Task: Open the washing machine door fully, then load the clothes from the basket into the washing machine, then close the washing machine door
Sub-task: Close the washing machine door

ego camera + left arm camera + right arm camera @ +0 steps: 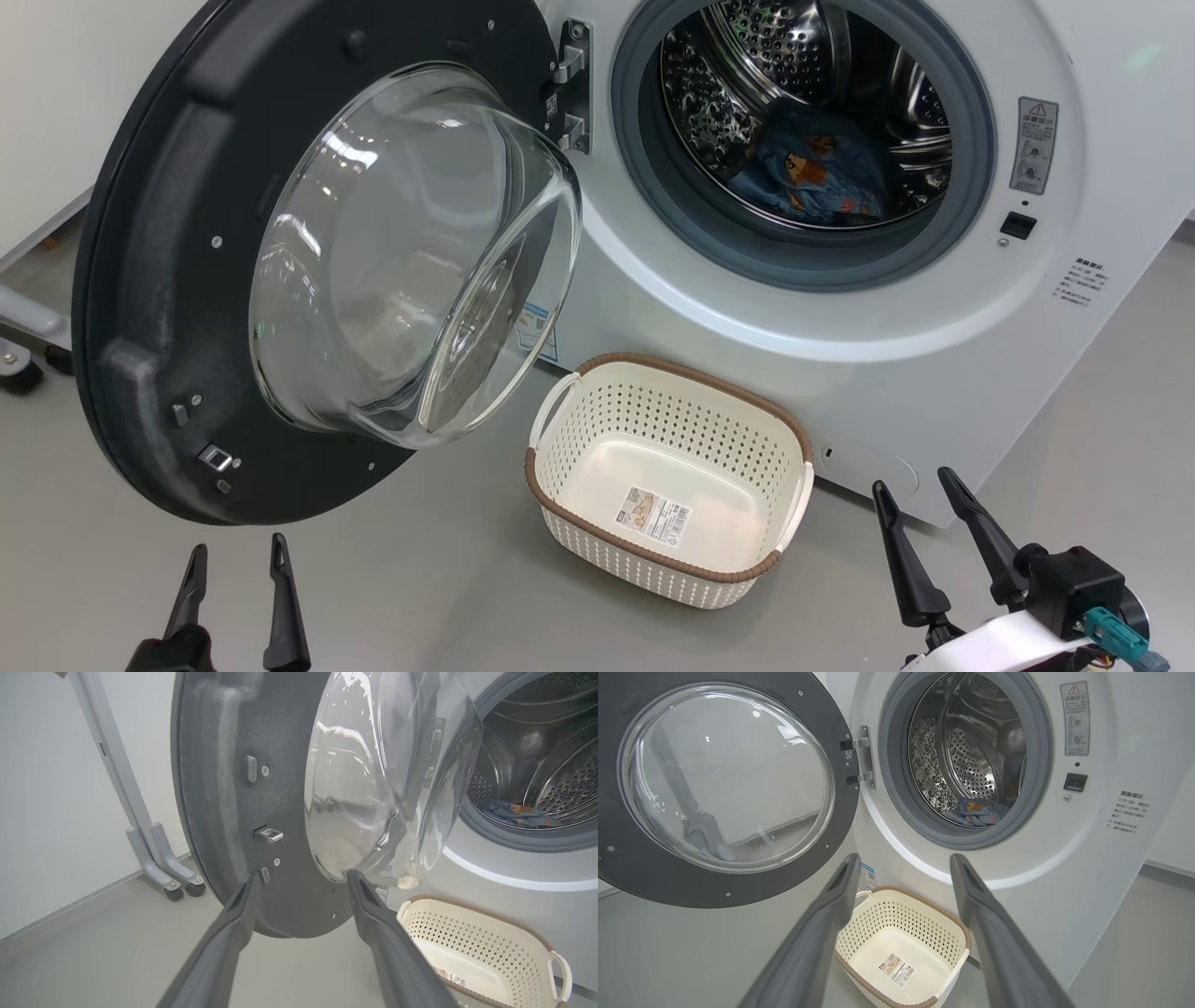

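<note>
Blue cartoon-print clothes [812,177] lying low in the white washing machine's [934,373] steel drum [794,47], upper centre; cream perforated basket [672,411] sitting empty below. Hanging spread, pinching nothing: left gripper [238,546], right gripper [912,479]. Round black-rimmed glass door [159,233] standing open at upper left; fabric clear of grey gasket [803,254]. Left wrist view giving metal latch [268,834]; right wrist giving lock slot [1075,781].

Long black tapered fingers [978,532], white forearm [1008,646], teal connector [1113,628] on black wrist block [1074,579].
</note>
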You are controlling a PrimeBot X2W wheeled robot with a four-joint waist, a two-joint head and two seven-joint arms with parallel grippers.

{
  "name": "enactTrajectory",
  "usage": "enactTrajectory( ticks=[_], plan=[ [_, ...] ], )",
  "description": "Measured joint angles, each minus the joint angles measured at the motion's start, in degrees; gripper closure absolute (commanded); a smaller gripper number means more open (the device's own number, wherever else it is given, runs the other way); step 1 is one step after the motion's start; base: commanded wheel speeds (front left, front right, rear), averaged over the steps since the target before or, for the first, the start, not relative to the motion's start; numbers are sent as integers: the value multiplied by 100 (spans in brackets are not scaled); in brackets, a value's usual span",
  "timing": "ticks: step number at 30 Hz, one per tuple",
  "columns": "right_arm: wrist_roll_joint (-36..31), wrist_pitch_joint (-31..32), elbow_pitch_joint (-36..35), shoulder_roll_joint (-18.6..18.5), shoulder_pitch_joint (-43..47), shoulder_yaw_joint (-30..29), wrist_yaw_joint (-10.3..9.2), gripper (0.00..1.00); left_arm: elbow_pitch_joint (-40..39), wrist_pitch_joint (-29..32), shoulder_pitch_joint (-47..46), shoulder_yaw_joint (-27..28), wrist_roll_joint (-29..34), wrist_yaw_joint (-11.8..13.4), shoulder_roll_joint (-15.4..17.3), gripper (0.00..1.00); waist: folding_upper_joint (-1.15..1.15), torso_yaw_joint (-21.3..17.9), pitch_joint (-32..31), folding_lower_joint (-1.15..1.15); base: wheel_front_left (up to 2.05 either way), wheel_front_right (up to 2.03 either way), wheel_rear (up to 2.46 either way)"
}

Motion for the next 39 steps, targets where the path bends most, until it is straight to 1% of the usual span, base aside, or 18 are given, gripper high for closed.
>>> enactTrajectory(
  ticks=[1, 2, 3, 4, 5, 11, 16, 19, 20, 21, 22, 24, 28, 29, 32, 33, 34, 39],
  plan=[
    [0, 0, 0, 3, 0, 0, 0, 0, 0, 0, 0, 32, -4, 0, 0, 61, 0, 5, 1, 0, 0, 0, 0],
    [0, 0, 0, 7, 0, 0, 0, 0, 0, 0, 0, 59, -7, 1, 0, 76, 0, 10, 2, 0, 0, 0, 0],
    [-1, 0, 0, 8, 0, 0, 0, 0, -1, 0, 0, 92, -8, 2, 0, 84, 0, 14, 4, 0, 0, 0, 0],
    [0, 0, 0, 8, 0, 0, 0, 0, -4, 0, 0, 137, -9, 9, 0, 97, 0, 19, 5, 0, 0, 0, 0],
    [0, 0, 1, 8, 0, 0, 0, 0, -18, 0, 0, 187, -21, 23, 0, 100, 0, 23, 6, 0, 0, 0, 0],
    [0, 0, 3, 9, 0, -20, 0, 0, -116, 0, -2, 686, -365, 73, -2, 100, 0, 57, 12, 0, 0, 0, 0],
    [0, 0, 3, 19, 0, -32, 0, 0, -220, 0, -38, 1385, -989, 99, -8, 100, 0, 94, 20, 0, 0, 0, 0],
    [0, 0, 3, 25, -1, -30, 0, 0, -255, -1, -78, 1680, -999, 100, -12, 100, 0, 108, 25, 0, 0, 0, 0],
    [0, 0, 4, 30, -1, -30, 0, 0, -259, -9, -129, 1835, -1162, 100, -19, 100, 0, 114, 28, 0, 0, 0, 0],
    [0, 0, 4, 41, -1, -31, 0, 0, -286, -16, -302, 2191, -1582, 100, -36, 100, 0, 125, 34, 0, 0, 0, 0],
    [0, 0, 4, 41, -1, -31, 0, 0, -286, -16, -302, 2191, -1582, 100, -36, 100, 0, 125, 34, 0, 0, 0, 0],
    [0, 0, 4, 52, -1, -30, 0, 0, -285, -16, -538, 2574, -2193, 102, -41, 100, 0, 135, 37, 0, 0, 0, 0],
    [0, 0, 4, 70, -1, -26, 0, 0, -183, -21, -933, 3194, -2836, 98, -47, 100, 0, 146, 53, 0, 0, 0, 0],
    [0, 0, 4, 70, -1, -25, 0, 0, -132, -20, -1054, 3317, -3099, 81, -49, 100, 0, 147, 58, 0, 0, 0, 0],
    [0, 0, 8, 74, -2, -18, 0, 0, 9, 311, -1499, 3589, -3898, 35, -32, 100, 0, 147, 72, 0, 0, 0, 0],
    [0, 0, 8, 79, -2, -16, 0, 0, 51, 447, -1662, 3660, -4130, 35, 2, 100, 0, 146, 76, 0, 0, 0, 0],
    [0, 0, 11, 91, -2, -10, 0, 0, 153, 710, -1974, 3823, -4473, 43, 133, 100, 0, 143, 86, 0, 0, 0, 0],
    [0, 0, 31, 115, -24, 111, 0, 0, 530, 1254, -2449, 4290, -4901, 97, 754, 100, 0, 92, 136, 0, 0, 0, 0]
  ],
)
